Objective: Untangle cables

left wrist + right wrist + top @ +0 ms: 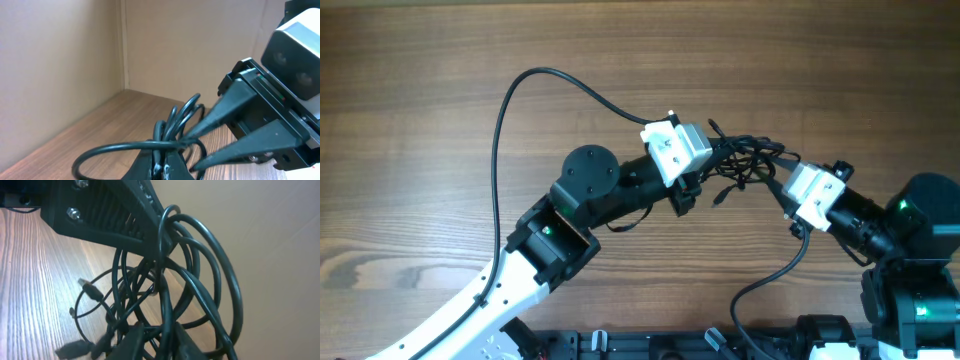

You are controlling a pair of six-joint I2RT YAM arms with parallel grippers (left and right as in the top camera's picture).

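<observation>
The cables (pixel 745 160) are bunching up in one knotty clump right of the middle of the desk (pixel 420 120), hanging between the two hands. The left hand (pixel 159 167) is reaching in from the left with its fingers squeezed together, and it's pinching a few strands of the bundle right at the tips. In the right wrist view, several big loops are draping over those fingers and drooping toward the wood.

The right hand (pixel 192 149) is coming in from the right, pointing at the same clump, nearly nose to nose with the left one. Its fingers are sitting a little apart with a strand running between them. Honestly can't tell if it's actually biting on that strand or just straddling it.

A small plug end (pixel 87 287) is dangling off the left side of the tangle in the right wrist view, and another plug (pixel 70 350) is showing lower down, too blurry to make out. Overhead, one loose end (pixel 718 199) is poking out the near side of the clump. Can't tell if any of the tangle is touching the desk.

The thick black lead (pixel 500 130) off the left wrist is arcing wide over the far-left part of the desk, well apart from the tangle.
</observation>
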